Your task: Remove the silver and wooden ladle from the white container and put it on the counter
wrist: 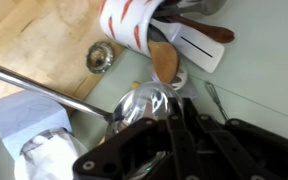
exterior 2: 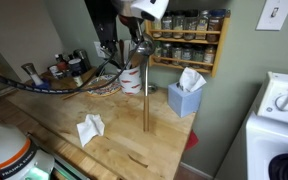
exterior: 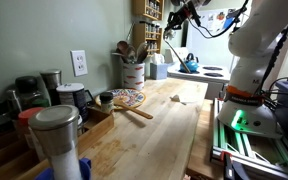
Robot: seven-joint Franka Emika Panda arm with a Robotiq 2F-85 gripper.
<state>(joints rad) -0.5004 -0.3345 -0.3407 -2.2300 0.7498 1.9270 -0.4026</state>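
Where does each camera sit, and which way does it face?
An exterior view: low at one end of the long wooden counter, facing along it to the white ceramic crock; white robot arm visible.
An exterior view: higher, across the counter, facing the wall spice rack; pincer at top.
Wrist view: looks down past the pincer onto the silver-bowled ladle.
All show the crock.

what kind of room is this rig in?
Probably a home kitchen: a long wooden counter, a wall spice rack full of jars, and a white utensil crock holding spoons.
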